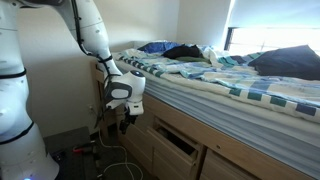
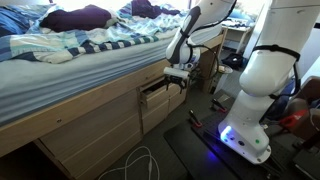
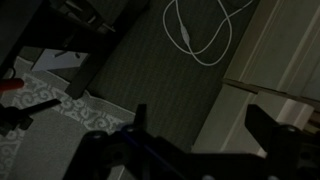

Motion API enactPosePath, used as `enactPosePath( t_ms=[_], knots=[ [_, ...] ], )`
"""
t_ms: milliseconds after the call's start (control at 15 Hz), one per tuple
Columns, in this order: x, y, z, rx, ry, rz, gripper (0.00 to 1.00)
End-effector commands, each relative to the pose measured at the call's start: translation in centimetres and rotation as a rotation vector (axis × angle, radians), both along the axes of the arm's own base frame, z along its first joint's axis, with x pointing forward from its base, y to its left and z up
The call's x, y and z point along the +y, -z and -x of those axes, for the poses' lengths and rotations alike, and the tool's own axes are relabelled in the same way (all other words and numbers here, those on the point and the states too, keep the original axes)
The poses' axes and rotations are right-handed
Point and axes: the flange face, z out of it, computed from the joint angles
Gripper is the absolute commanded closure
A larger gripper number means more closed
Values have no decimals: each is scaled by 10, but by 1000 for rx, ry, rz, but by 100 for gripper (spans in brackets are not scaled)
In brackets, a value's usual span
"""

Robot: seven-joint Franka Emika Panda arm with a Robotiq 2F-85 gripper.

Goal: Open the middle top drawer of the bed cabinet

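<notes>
Below the striped bedding (image 2: 90, 45), a drawer sits partly out.
The bed cabinet (image 2: 85, 130) runs the length of the bed. Its middle top drawer (image 2: 155, 98) juts slightly, with a dark gap above its front. The claw (image 2: 179, 78) hangs at the drawer's end, spread wide in the wrist view and holding nothing; contact cannot be told. A good pull would likely hook the front's top edge and draw straight outward, level, without twisting.

Legible markings: none.
No text, label, brand, number or sign can be read in either exterior view or the wrist view.
</notes>
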Motion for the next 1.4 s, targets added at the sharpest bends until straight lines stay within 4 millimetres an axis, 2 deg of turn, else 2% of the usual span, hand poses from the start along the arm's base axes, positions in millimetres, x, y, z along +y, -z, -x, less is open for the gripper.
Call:
enactPosePath(
  t_ms=[0, 267, 400, 467, 533, 800, 1067, 1333],
  knots=[
    [-11, 33, 1, 18, 107, 29, 0],
    [-17, 57, -3, 16, 266, 11, 0],
    [-10, 65, -7, 36, 309, -28, 0],
    [-4, 68, -7, 61, 275, -44, 0],
    [-11, 63, -1, 43, 273, -9, 0],
    [-3, 69, -5, 42, 276, -12, 0],
    [-11, 70, -22, -133, 405, 15, 0],
    [-17, 91, -31, -228, 469, 65, 0]
  ],
)
